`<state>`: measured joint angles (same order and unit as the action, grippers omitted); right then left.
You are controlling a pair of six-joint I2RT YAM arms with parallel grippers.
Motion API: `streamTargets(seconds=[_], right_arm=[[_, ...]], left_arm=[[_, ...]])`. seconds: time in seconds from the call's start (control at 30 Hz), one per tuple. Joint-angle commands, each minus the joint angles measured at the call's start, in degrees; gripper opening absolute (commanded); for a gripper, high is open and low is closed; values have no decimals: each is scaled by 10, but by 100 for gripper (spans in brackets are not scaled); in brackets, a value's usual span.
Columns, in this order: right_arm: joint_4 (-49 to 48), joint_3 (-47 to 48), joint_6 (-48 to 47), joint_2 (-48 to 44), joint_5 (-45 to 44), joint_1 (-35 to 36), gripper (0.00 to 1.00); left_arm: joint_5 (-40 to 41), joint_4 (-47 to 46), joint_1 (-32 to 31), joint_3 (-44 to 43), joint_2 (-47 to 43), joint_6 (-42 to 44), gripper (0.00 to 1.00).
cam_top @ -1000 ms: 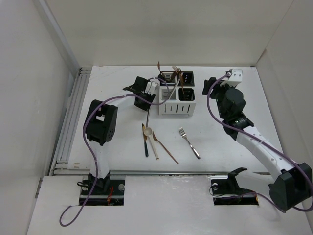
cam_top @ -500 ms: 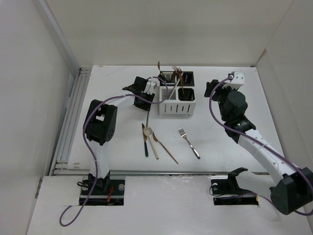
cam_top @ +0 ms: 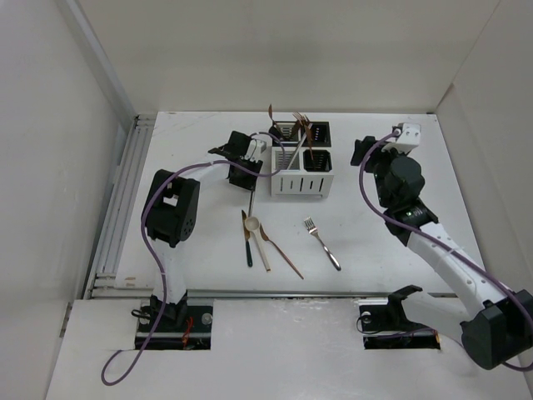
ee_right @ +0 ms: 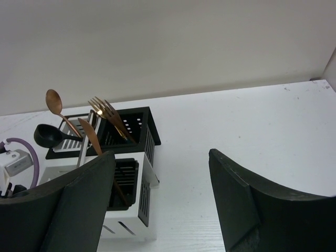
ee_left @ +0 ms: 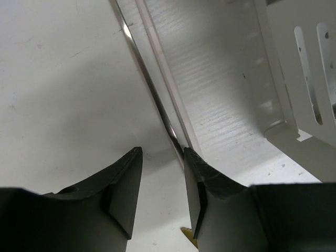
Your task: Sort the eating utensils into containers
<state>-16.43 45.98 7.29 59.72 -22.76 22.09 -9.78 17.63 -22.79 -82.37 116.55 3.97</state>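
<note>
**Fig.** Left claw (ee_left: pixel 161 181): matte black fingers narrowly parted around a slim, polished silver handle (ee_left: pixel 149 86) that lies against one finger, just left of the slotted white-and-black caddy (cam_top: pixel 300 173). Right claw (ee_right: pixel 161 202): wide apart, holding nothing, right of the caddy. Nearer, we note a silver fork (cam_top: pixel 321 243), a copper knife (cam_top: pixel 281 252) and a white-bowled spoon (cam_top: pixel 253 225) lying flat on the white counter (cam_top: pixel 358 242).

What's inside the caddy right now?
Standing in the caddy: a copper spoon, a copper fork, a black spoon and another copper utensil. Lower ends hidden by walls.
</note>
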Motion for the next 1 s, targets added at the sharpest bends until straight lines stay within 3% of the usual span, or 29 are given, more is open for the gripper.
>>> streamTargets(seconds=[0.0, 0.23, 0.47, 0.67, 0.83, 0.97], right_arm=[[-6, -7, -5, -16, -10, -4, 77], [-6, -7, -5, -22, -15, -4, 77], [-6, -7, -5, -22, -15, -9, 77], [-6, -7, -5, -16, -15, -9, 77], [-6, -7, -5, -22, -15, -9, 77], [-1, -7, -5, -22, -20, -9, 77]], left_arm=[[12, 30, 1, -11, 12, -6, 35], [52, 50, -4, -1, 12, 16, 28], [63, 56, 56, 26, -9, 45, 19], [68, 79, 56, 15, 2, 58, 19], [37, 108, 56, 3, 2, 58, 33], [19, 116, 56, 3, 2, 52, 34]])
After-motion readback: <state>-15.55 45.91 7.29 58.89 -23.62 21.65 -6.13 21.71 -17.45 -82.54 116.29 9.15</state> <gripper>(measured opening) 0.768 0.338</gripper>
